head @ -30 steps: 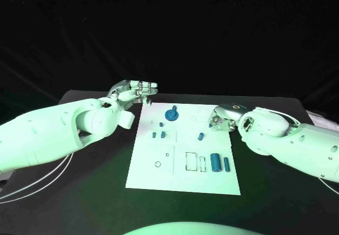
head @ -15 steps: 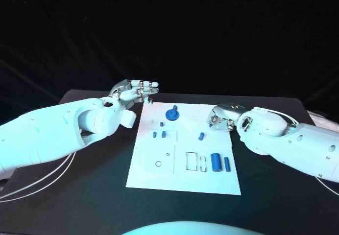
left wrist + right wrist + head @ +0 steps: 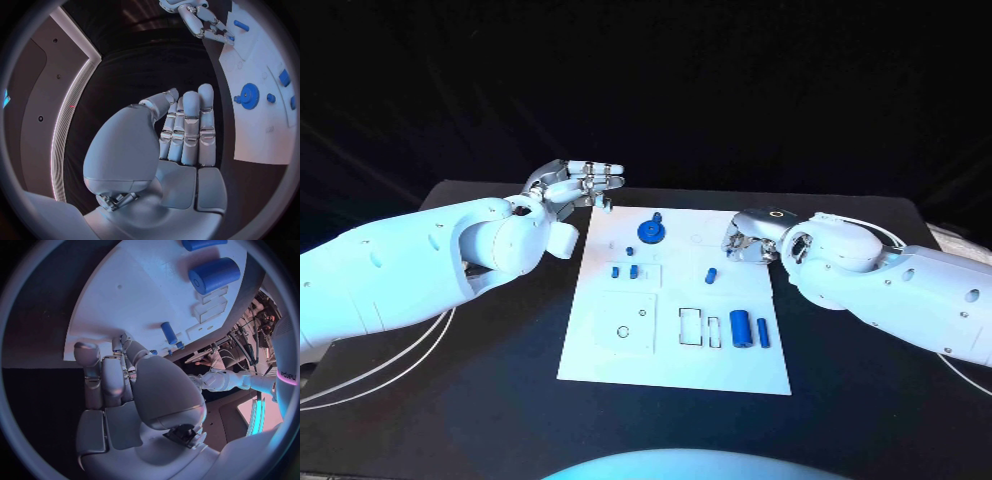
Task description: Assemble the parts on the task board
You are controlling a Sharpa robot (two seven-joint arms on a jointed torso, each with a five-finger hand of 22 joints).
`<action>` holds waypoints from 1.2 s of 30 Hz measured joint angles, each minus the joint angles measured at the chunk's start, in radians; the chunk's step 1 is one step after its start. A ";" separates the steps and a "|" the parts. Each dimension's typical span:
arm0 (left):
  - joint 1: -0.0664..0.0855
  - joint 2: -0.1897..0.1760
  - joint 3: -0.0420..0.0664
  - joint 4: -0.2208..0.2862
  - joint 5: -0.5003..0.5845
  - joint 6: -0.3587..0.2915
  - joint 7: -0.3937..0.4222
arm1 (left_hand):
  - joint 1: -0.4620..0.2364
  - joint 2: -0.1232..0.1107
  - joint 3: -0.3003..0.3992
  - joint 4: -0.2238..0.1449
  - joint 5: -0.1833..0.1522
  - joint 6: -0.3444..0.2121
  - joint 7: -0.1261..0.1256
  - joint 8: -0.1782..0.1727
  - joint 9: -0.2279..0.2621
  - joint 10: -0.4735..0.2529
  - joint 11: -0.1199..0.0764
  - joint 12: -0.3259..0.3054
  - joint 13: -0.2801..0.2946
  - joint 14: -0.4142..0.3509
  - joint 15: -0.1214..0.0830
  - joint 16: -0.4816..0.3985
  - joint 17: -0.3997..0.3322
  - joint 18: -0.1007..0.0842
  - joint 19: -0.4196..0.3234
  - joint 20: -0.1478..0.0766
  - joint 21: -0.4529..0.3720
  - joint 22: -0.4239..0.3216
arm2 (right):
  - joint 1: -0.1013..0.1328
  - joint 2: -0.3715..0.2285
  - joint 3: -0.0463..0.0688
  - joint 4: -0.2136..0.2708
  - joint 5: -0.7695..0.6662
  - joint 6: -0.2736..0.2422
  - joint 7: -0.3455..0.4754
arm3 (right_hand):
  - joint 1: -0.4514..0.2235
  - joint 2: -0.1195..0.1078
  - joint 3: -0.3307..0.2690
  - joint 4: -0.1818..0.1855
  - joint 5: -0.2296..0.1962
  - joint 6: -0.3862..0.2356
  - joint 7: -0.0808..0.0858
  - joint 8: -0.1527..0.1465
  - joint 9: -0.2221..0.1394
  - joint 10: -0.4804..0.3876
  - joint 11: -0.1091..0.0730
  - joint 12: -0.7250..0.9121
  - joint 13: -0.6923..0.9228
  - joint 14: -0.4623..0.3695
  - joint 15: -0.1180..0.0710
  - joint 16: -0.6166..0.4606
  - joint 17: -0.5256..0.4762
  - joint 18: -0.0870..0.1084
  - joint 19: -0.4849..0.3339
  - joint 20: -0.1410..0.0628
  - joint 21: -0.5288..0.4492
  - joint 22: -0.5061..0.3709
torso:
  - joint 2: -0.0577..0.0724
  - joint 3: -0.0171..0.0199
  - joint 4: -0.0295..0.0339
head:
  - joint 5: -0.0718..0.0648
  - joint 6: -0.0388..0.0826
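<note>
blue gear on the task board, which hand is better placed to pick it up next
Probably the left. The left hand hovers by the board's far-left corner, near the blue gear, holding nothing. The right hand sits curled at the task board's right edge.

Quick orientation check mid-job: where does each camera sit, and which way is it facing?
Head view: on the head, looking down at the task board; left hand and right hand enter from the sides.
Left wrist view: behind the left hand, facing the board's edge.
Right wrist view: behind the right hand, facing the board.
Shared: the blue gear.
</note>
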State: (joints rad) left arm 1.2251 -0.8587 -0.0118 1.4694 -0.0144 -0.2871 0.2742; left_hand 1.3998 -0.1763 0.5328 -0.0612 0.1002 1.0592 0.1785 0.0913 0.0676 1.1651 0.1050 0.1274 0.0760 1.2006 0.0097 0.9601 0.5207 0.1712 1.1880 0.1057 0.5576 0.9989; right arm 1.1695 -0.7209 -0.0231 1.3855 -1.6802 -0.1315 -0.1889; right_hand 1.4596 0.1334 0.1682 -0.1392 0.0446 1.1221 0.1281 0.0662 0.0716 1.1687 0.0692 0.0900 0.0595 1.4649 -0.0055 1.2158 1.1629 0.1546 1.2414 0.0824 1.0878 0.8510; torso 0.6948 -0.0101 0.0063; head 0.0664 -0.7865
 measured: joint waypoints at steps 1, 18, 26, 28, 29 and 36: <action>0.000 0.000 0.000 0.000 0.000 0.000 0.000 | 0.000 0.000 0.000 0.000 0.000 0.000 0.000 0.000 0.000 0.000 0.000 0.000 0.000 0.000 0.000 0.000 0.000 0.000 0.000 0.000 0.000 0.000 | 0.000 0.001 0.000 -0.001 -0.001 0.001 0.000 | -0.007 -0.004 0.013 -0.002 -0.001 0.004 0.000 0.002 0.001 0.005 -0.002 -0.002 0.000 0.000 0.000 0.000 0.000 0.000 0.000 0.000 0.001 0.003 | 0.000 0.0000 0.0000 | 0.000 0.000; 0.000 0.001 0.000 -0.002 0.000 0.000 -0.003 | -0.008 0.008 -0.015 0.004 0.000 0.000 0.000 0.000 0.000 -0.009 0.002 0.006 -0.001 -0.005 0.005 -0.004 -0.005 0.000 -0.004 0.004 -0.006 -0.005 | -0.011 -0.009 -0.006 0.015 -0.007 -0.058 -0.015 | -0.091 -0.063 0.167 -0.018 -0.003 0.018 0.000 0.002 0.004 0.019 -0.002 -0.018 0.004 0.000 0.000 0.004 -0.003 -0.016 0.021 0.000 0.035 0.048 | -0.001 0.0004 -0.0006 | -0.006 0.000; 0.000 0.002 0.000 -0.004 0.000 -0.001 -0.004 | -0.012 0.012 -0.024 0.007 -0.004 -0.009 0.002 0.000 0.000 -0.018 0.004 0.006 -0.001 -0.005 0.005 -0.004 -0.007 0.000 -0.007 0.007 -0.012 -0.009 | -0.013 -0.022 -0.006 0.030 0.000 -0.097 -0.018 | -0.106 -0.078 0.209 -0.018 0.001 0.021 0.004 -0.001 0.005 0.023 0.002 -0.018 0.004 0.000 0.000 0.008 -0.003 -0.016 0.025 0.004 0.040 0.057 | -0.002 0.0004 -0.0006 | -0.010 0.003; 0.000 0.002 0.000 -0.004 0.000 -0.001 -0.004 | -0.012 0.012 -0.024 0.007 -0.004 -0.009 0.002 0.000 0.000 -0.018 0.004 0.006 -0.001 -0.005 0.005 -0.004 -0.007 0.000 -0.007 0.007 -0.012 -0.009 | -0.013 -0.030 -0.005 0.041 0.003 -0.105 -0.018 | -0.110 -0.081 0.215 -0.018 0.002 0.021 0.004 -0.002 0.006 0.023 0.002 -0.018 0.004 0.000 0.000 0.008 -0.004 -0.016 0.025 0.004 0.040 0.058 | -0.001 0.0005 -0.0008 | -0.010 0.000; 0.000 0.002 0.000 -0.004 0.000 -0.001 -0.005 | -0.012 0.012 -0.025 0.008 -0.004 -0.009 0.002 0.000 0.000 -0.018 0.004 0.006 -0.001 -0.005 0.005 -0.004 -0.008 0.000 -0.007 0.007 -0.012 -0.009 | -0.013 -0.037 -0.003 0.052 0.006 -0.111 -0.018 | -0.110 -0.081 0.215 -0.018 0.002 0.021 0.004 -0.002 0.006 0.023 0.002 -0.018 0.004 0.000 0.000 0.008 -0.004 -0.016 0.025 0.004 0.040 0.058 | -0.001 0.0005 -0.0008 | -0.010 0.000; -0.001 0.002 0.000 -0.008 0.000 0.000 -0.005 | -0.012 0.012 -0.026 0.010 -0.004 -0.009 0.002 0.000 0.000 -0.018 0.004 0.006 -0.002 -0.005 0.005 -0.004 -0.008 0.000 -0.007 0.007 -0.012 -0.011 | -0.008 -0.074 0.006 0.120 0.022 -0.138 -0.017 | -0.115 -0.086 0.234 -0.018 0.002 0.021 0.004 -0.001 0.006 0.023 0.002 -0.021 0.002 0.000 0.000 0.008 -0.004 -0.016 0.025 0.004 0.044 0.062 | -0.001 0.0005 -0.0011 | -0.013 0.001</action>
State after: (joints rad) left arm 1.2243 -0.8565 -0.0120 1.4618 -0.0146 -0.2876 0.2689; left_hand 1.3879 -0.1644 0.5063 -0.0513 0.0962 1.0502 0.1802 0.0913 0.0677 1.1469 0.1088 0.1336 0.0744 1.1956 0.0148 0.9562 0.5123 0.1711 1.1808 0.1128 0.5460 0.9882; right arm 1.1612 -0.7951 -0.0173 1.5054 -1.6581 -0.2693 -0.2060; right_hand 1.3448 0.0470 0.4018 -0.1575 0.0463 1.1435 0.1320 0.0655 0.0777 1.1915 0.0712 0.0694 0.0616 1.4648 -0.0056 1.2233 1.1590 0.1388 1.2663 0.0860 1.1315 0.9134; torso 0.6936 -0.0096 0.0053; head 0.0539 -0.7855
